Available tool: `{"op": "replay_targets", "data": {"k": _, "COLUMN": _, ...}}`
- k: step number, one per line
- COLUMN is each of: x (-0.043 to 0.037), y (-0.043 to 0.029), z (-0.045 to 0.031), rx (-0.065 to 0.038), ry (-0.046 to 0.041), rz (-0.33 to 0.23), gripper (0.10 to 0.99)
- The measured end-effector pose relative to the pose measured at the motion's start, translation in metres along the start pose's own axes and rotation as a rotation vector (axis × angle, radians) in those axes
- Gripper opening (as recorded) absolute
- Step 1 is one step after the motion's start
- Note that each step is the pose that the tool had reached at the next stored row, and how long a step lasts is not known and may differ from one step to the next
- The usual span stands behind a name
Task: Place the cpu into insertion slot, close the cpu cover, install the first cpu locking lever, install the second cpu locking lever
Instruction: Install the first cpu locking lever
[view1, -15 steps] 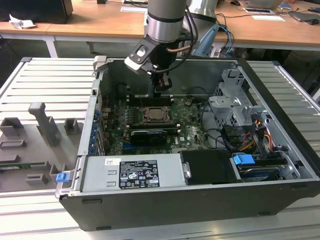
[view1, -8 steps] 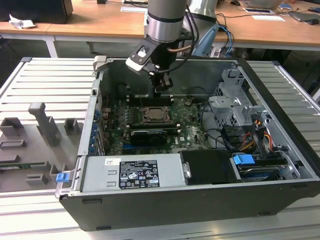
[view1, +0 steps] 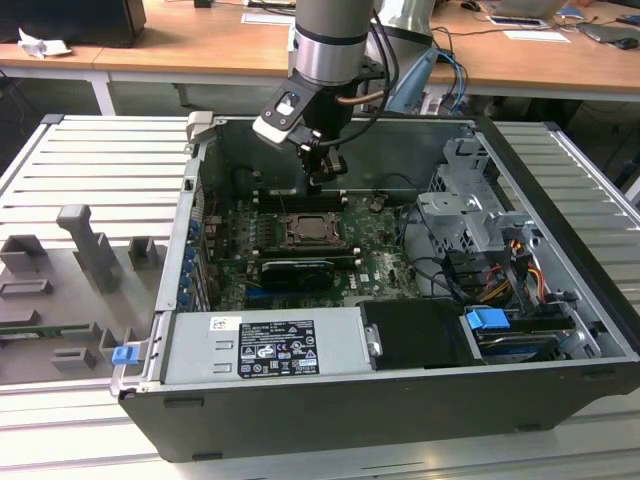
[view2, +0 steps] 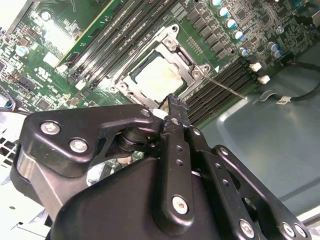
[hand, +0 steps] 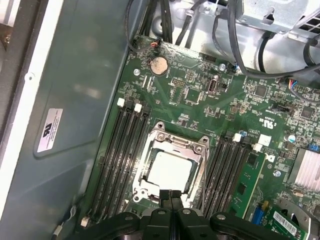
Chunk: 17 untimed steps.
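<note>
Sitting on slatted grey table (view1: 90, 150), open computer case (view1: 400, 415), wooden desks (view1: 200, 45) behind, jaws pressed together near cpu (hand: 170, 171)

A: Room over the insertion slot (view1: 313, 230)?
B: Open from above. Mem slots (hand: 122, 155) flank it both sides, low. Expansion card (view1: 295, 272) just beside, PSU (view1: 265, 345) past that.
A: Exterior view's right?
B: Drive cage (view1: 470, 215) & cables (view1: 503, 288) crowd it.

No print legible. White label (view1: 275, 347) on grey power supply (view1: 342, 342), well apart from fingers (hand: 165, 200). White sticker (hand: 50, 130) on case wall (hand: 80, 70), off to side of fingers, marks unreadable.
</note>
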<state>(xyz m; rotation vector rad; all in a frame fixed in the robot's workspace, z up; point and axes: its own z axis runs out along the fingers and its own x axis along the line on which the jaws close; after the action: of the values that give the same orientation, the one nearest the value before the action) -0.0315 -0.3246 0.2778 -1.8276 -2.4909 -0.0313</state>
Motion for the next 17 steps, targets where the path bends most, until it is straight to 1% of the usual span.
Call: {"op": "replay_targets", "data": {"k": 17, "x": -0.0001, "y": 0.0000, "z": 0.0000, "rx": 0.003, "ry": -0.0007, "rz": -0.052, "gripper": 0.106}}
